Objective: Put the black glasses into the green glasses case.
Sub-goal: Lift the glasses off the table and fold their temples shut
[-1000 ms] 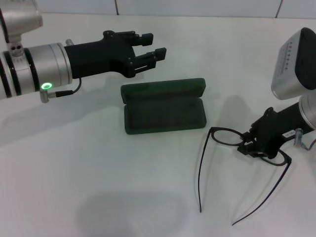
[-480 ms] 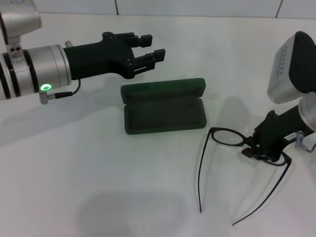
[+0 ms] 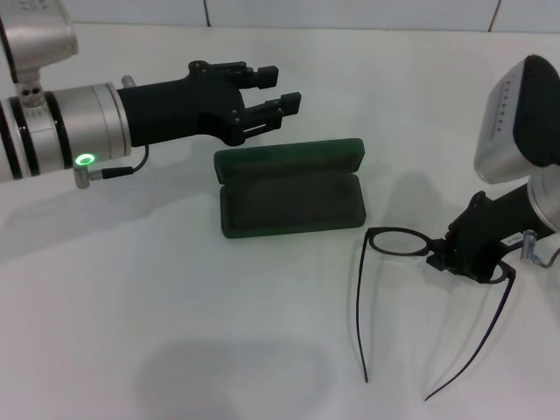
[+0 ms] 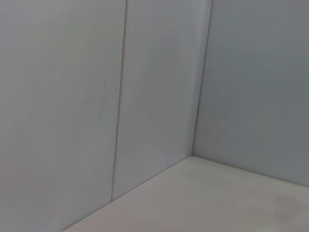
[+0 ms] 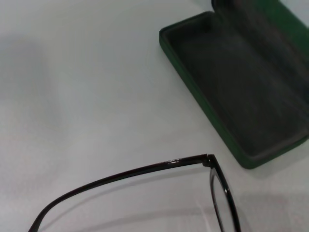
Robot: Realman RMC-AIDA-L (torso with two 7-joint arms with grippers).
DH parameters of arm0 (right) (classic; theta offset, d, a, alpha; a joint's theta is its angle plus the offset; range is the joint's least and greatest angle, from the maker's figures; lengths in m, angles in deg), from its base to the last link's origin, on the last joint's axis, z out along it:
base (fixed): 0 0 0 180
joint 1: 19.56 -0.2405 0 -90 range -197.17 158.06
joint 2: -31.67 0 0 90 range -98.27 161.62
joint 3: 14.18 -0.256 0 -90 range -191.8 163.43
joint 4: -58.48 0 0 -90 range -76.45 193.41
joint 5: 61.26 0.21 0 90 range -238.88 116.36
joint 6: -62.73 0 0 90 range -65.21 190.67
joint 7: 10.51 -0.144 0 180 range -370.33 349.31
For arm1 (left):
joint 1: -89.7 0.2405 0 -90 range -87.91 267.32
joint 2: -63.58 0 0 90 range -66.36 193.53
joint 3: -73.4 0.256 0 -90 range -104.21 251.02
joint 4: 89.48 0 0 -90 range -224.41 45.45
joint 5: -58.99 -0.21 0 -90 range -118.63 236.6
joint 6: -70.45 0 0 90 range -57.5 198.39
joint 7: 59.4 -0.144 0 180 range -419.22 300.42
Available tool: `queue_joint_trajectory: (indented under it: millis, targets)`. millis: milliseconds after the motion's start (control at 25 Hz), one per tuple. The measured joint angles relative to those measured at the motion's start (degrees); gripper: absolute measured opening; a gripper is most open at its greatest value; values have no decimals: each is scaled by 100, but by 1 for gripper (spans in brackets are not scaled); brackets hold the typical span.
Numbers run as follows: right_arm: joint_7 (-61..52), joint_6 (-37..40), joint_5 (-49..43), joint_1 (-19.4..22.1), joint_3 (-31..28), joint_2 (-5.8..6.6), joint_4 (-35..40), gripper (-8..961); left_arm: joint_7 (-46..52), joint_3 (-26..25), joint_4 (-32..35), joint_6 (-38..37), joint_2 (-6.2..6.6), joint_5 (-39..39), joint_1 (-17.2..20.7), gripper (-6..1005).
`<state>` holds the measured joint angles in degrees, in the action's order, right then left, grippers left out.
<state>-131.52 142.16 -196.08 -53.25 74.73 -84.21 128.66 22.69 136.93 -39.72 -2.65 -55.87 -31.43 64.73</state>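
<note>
Head view: your right gripper [image 3: 444, 255] is clamped on the black glasses [image 3: 398, 241] at the frame; lift, carry toward ten o'clock into the open green glasses case [image 3: 291, 199]. Left gripper [image 3: 273, 93] hovers open.

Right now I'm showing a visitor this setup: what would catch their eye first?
Probably the green glasses case, lying open mid-table with its dark lining up. To its right the black glasses lie with temples spread, the right hand at their frame. The left hand hovers open just behind the case.
</note>
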Motion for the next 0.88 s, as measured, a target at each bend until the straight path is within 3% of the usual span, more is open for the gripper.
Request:
queue_joint_trajectory:
  millis: [200,360,440,480,600,760,880]
  targets:
    - [226,66,182,426,-424,19,574,117,-1,-33,0,-340,0,66,32,492]
    - [1389,173,1585,985,-1502,8,519,110,-2,-36,-1,-812,-1,150,67,491]
    - [2211,244,2576,1202,-1994,17,54,110,-5,-38,-8,-1007,1,200,76,491]
    - [2613,305,3056,1258,-2204,33,-262,110,-49,-42,-30,-1618,8,413,122,491]
    - [3893,653,4143,1245,-2783,62,-1683,110,-73,-42,-48,-2022,2,577,161,491]
    - [5006,1021,4562,926,-3272,58,-3236,110,41,0,-324,-2380,7,716,-23,491]
    - [5389,1171,4610,777,-3358,25,-3751,110,152,4,-713,-2506,29,702,-320,491]
